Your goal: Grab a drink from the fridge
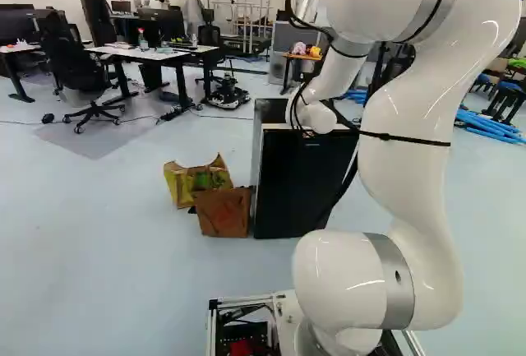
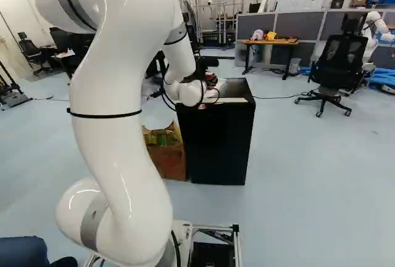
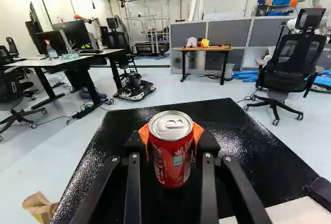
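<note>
Pale blue floor (image 1: 107, 233) throughout; 12 o'clock taken as straight ahead of base or gripper. Black fridge (image 2: 216, 147) upright on it, at about 12 from the base. Open carton (image 1: 185, 182) and brown box (image 1: 223, 214) sit just beside the fridge, on its 9 o'clock side. End effector: gripper (image 2: 208, 83) closed down to can width, orange pads (image 3: 197, 132) against both sides of one red drink can (image 3: 170, 154). Can upright between them, lid showing, over the fridge's black top; contact with that top cannot be told. From the gripper, farther off: white desk (image 3: 67, 60) near 11, wooden table (image 3: 207, 49) just past 12, black office chair (image 3: 295, 69) between 1 and 2.
</note>
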Tool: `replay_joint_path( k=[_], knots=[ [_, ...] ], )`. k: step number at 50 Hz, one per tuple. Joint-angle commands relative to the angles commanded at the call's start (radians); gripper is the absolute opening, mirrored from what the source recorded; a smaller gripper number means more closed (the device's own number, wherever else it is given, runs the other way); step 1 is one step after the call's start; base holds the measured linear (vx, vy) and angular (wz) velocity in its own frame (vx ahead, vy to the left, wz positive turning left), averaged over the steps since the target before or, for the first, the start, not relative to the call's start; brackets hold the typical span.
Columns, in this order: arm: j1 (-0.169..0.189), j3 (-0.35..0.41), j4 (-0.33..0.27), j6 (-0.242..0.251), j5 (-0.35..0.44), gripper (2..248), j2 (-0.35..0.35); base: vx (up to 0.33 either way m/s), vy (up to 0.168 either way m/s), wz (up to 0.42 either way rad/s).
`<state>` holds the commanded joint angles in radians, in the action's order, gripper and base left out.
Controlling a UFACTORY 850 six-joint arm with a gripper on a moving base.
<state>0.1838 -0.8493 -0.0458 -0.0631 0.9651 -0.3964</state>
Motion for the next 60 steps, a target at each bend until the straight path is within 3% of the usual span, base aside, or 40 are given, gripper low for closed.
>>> replay_joint_path(
  k=[30, 60],
  knots=[
    [-0.030, 0.125, 0.007, 0.010, -0.015, 100, 0.110, 0.000, 0.000, 0.000],
    [-0.084, 0.349, 0.021, 0.029, -0.042, 100, 0.310, 0.000, 0.000, 0.000]
  ],
)
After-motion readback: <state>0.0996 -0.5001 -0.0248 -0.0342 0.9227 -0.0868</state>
